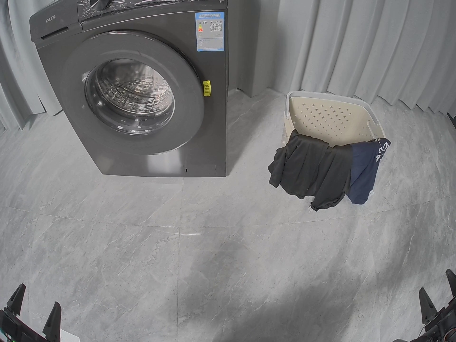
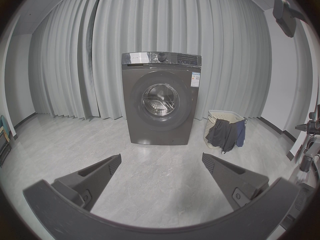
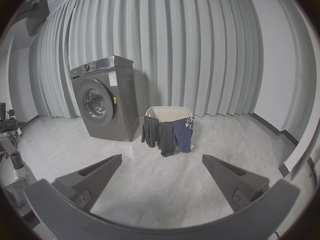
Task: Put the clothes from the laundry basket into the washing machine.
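A dark grey front-loading washing machine (image 1: 137,86) stands at the back left, its round door closed. To its right sits a cream laundry basket (image 1: 332,115) on the floor. A black garment (image 1: 311,167) and a navy garment (image 1: 365,167) hang over the basket's front rim. My left gripper (image 1: 34,309) is low at the near left, open and holding nothing. My right gripper (image 1: 439,293) is low at the near right, also open. Both are far from the basket. The left wrist view faces the washing machine (image 2: 161,99); the right wrist view faces the laundry basket (image 3: 168,114).
Grey tiled floor (image 1: 213,262) spreads wide between me and the machine and basket. Pale curtains (image 1: 361,34) hang along the back wall. My right arm (image 2: 311,140) is at the right edge in the left wrist view.
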